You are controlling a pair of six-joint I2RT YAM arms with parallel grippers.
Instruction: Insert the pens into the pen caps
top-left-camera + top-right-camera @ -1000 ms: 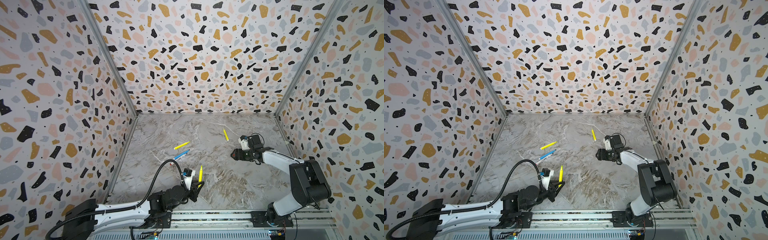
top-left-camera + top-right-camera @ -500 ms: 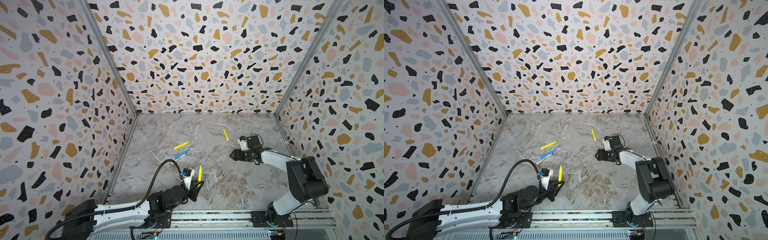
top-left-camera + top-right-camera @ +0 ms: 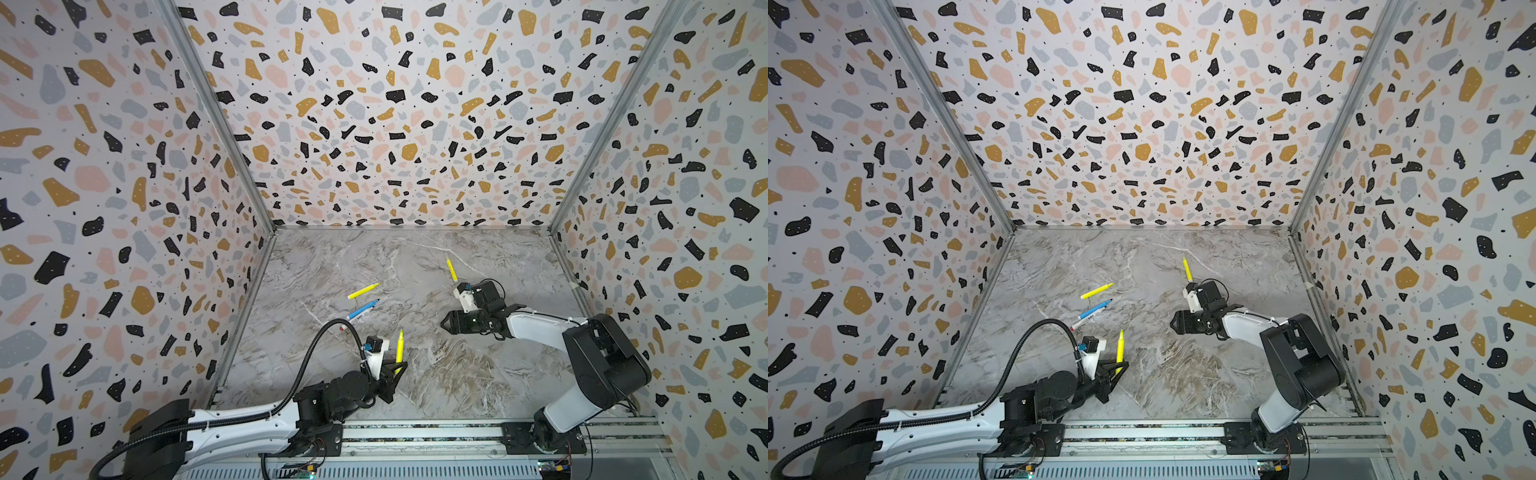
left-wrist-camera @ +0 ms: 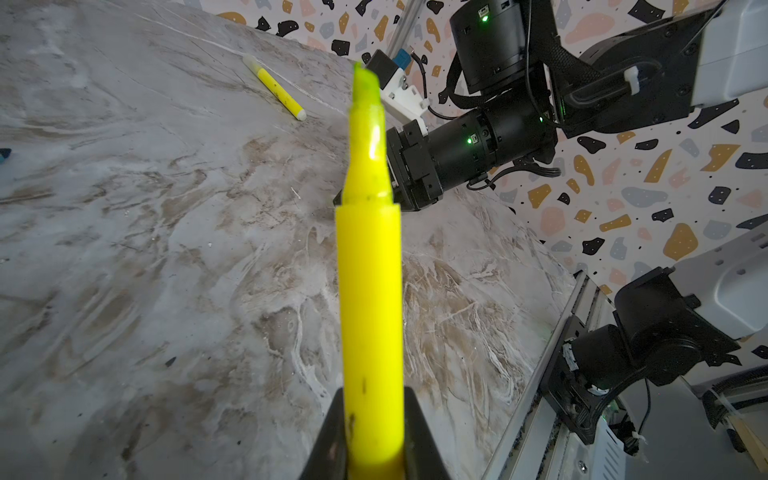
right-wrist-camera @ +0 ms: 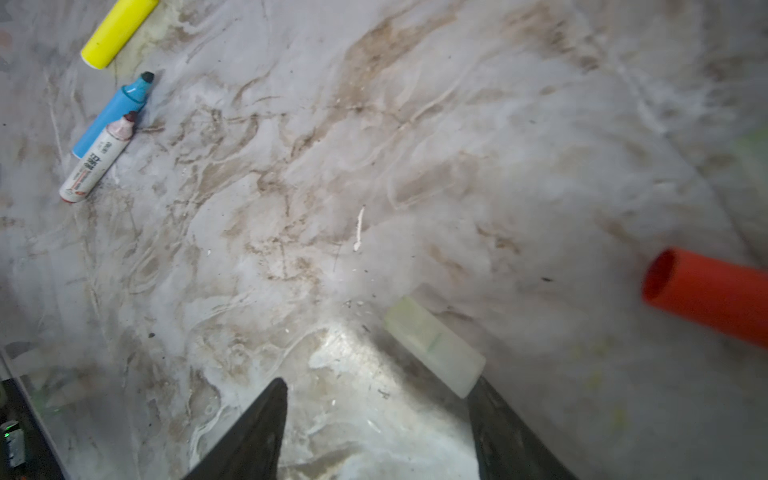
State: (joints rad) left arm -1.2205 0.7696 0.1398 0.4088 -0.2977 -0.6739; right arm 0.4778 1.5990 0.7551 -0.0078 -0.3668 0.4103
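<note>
Right now the right gripper (image 5: 376, 384) holds its jaws apart, empty, the pale cap (image 5: 434, 345) on the marble table (image 5: 415, 166) just ahead, hard by one fingertip (image 5: 482, 390), long axis aslant to the gap; the left gripper (image 4: 372, 419) clamps a yellow highlighter (image 4: 370, 291), nib outward, well apart.

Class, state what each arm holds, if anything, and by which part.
Left fingers clamp the yellow pen by its blunt rear end, tip pointing away. Right fingers stand open, holding nothing.

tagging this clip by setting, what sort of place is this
Probably a robot data-collection booth: terrazzo-print panels wall in a marble-look tabletop, with the left arm and right arm mounted on a metal rail.
</note>
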